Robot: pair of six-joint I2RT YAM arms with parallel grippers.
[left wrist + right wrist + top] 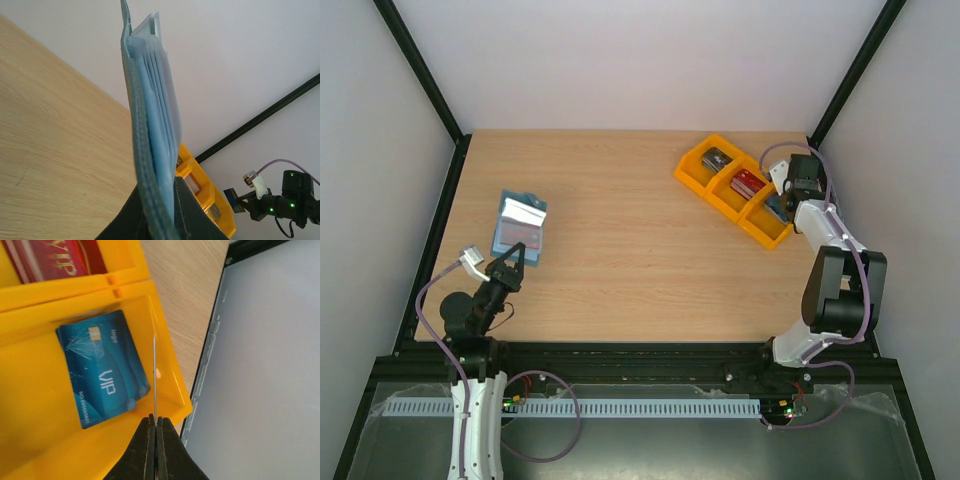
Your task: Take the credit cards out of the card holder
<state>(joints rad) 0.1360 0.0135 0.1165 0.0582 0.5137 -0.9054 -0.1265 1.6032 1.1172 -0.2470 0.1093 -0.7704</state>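
The teal-blue card holder [520, 226] lies at the left of the table. My left gripper [514, 256] is shut on its near edge. In the left wrist view the holder [150, 110] stands edge-on between the fingers [192, 212], with its lighter blue inner leaves showing. My right gripper [780, 203] is over the right compartment of the orange tray [695, 170]. It is shut on a thin card seen edge-on [154, 375], which looks dark blue in the left wrist view [231, 196]. A blue VIP card [102, 367] lies in that compartment.
The tray's middle compartment holds a red card [748, 183], which also shows in the right wrist view [55, 257]. Its left compartment holds a dark grey card [717, 158]. The tray sits near the table's right edge [210, 340] and the black frame post [850, 70].
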